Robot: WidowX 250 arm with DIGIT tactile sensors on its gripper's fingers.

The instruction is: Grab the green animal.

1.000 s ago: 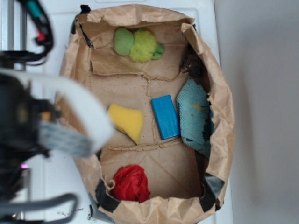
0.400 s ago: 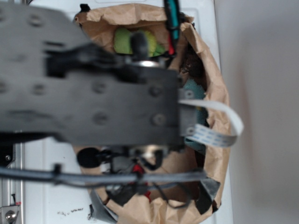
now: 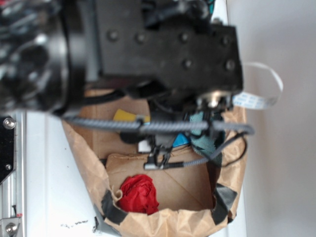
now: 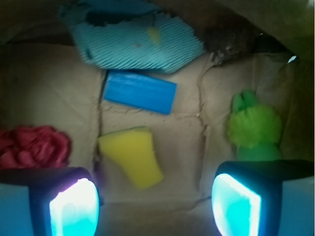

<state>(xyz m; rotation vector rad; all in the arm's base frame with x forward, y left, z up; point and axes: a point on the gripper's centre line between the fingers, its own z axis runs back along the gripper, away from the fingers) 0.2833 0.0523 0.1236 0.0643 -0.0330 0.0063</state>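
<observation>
Two glowing fingers [image 4: 74, 206] frame the bottom of the wrist view, set wide apart with nothing between them, so the tool [image 4: 155, 206] is open and empty. It hangs above the floor of a brown paper bag [image 3: 163, 222] that lies open on the white counter [image 3: 54, 182].

The green animal [image 4: 255, 129] lies at the right of the wrist view, on the bag's floor just above the right finger and near the bag's wall. It is off the tool's centre line, not between the fingers. In the exterior view the arm covers that end of the bag, so the toy is hidden there.

Other things share the bag: a yellow sponge [image 4: 133, 156] almost straight ahead of the tool, a blue block [image 4: 140, 92] beyond it, a teal cloth [image 4: 133, 42] further on, and a red cloth [image 4: 32, 147] at the left.

The step in hand looks like the approach: the tool is over the bag but not yet lined up with the toy. The next move seems to call for a shift toward the toy's side until it sits between the fingers, then a descent and a close. The sponge is well apart from the toy, but the bag's wall beside the toy may crowd the outer finger.
</observation>
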